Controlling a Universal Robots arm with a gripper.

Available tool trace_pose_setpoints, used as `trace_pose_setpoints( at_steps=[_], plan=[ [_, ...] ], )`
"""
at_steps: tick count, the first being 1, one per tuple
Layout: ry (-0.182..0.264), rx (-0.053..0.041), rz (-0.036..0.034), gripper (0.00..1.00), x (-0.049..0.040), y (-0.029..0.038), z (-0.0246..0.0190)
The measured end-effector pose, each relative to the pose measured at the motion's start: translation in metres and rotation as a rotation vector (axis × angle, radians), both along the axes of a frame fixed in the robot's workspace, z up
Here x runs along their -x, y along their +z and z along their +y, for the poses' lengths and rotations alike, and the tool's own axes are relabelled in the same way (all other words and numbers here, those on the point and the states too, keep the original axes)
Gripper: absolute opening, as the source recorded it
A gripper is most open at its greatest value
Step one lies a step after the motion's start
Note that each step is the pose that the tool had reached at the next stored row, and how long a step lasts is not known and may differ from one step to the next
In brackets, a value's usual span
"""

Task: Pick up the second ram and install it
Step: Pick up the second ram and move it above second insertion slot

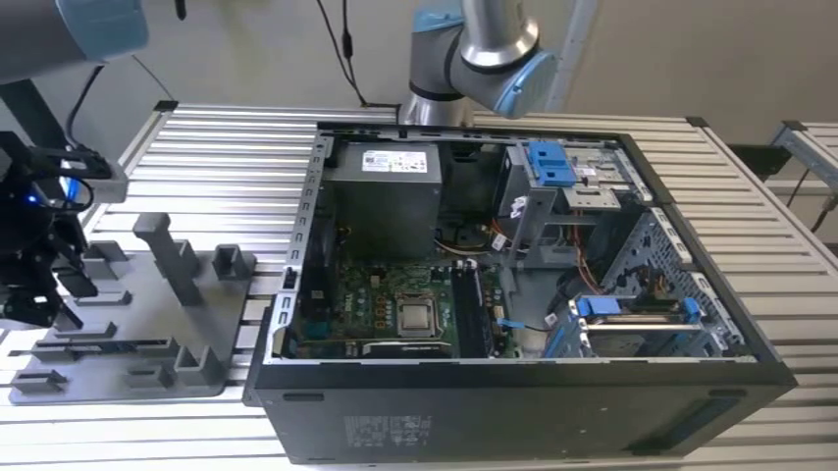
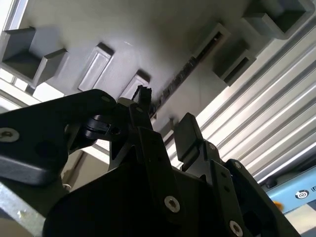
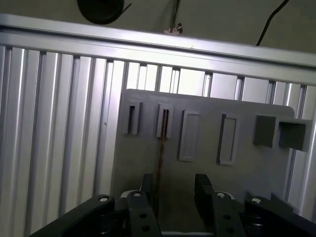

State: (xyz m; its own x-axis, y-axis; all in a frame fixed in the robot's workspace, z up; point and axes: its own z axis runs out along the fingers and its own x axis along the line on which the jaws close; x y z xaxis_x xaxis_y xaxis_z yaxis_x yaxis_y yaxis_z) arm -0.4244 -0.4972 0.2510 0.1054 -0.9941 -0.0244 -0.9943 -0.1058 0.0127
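First wrist view: gripper (image 3: 175, 190) released, empty, over the tray's (image 3: 247, 168) slotted ram (image 3: 161, 143) (edge-on, one end hidden).

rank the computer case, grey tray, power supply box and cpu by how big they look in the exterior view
Largest to smallest:
1. computer case
2. grey tray
3. power supply box
4. cpu
No two look alike.

grey tray (image 3: 247, 173) on ribbed table (image 3: 59, 123), row of slots (image 3: 189, 134), thin ram (image 3: 161, 143) seemingly edge-up in one slot, gripper (image 3: 174, 181) over tray, fingers (image 3: 202, 186) spread
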Motion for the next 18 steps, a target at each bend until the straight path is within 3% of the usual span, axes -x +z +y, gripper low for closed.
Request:
trace_pose_setpoints(
  at_steps=[18],
  plan=[
    [0.008,0.0000,0.0000,0.47,0.0018,-0.0229,-0.0002]
  ],
)
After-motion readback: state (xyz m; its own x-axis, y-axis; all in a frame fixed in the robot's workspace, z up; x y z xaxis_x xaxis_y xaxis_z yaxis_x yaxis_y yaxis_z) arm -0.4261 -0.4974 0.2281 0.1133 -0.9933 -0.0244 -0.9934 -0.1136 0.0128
